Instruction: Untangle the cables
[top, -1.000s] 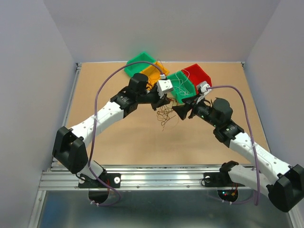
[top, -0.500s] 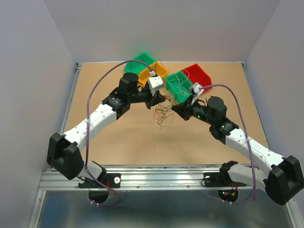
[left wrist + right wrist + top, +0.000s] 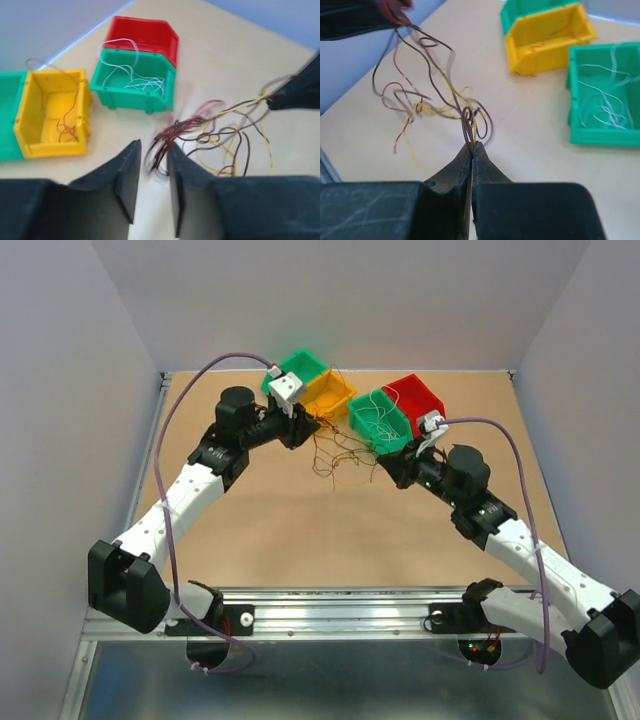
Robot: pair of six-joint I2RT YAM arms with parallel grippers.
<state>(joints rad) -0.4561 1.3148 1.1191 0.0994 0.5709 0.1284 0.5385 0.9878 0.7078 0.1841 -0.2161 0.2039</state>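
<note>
Right wrist: right gripper (image 3: 471, 146) pinched tight on a brown strand of the cables (image 3: 420, 102), strung in the air over the middle of the table to the left gripper (image 3: 154, 160), jaws slightly apart round red strands; pulling-apart step, slow outward draw likely next.

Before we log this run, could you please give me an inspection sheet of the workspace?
Surface: tan tabletop.
Job's things: cable tangle stretched between both grippers; white strands in a green bin.
Clutter: second green bin, yellow bin, red bin.
Grippers: left gripper jaws parted around strands; right gripper shut on the tangle.
Cables: purple arm cables loop over each arm.
Surroundings: grey walls, metal rail.
</note>
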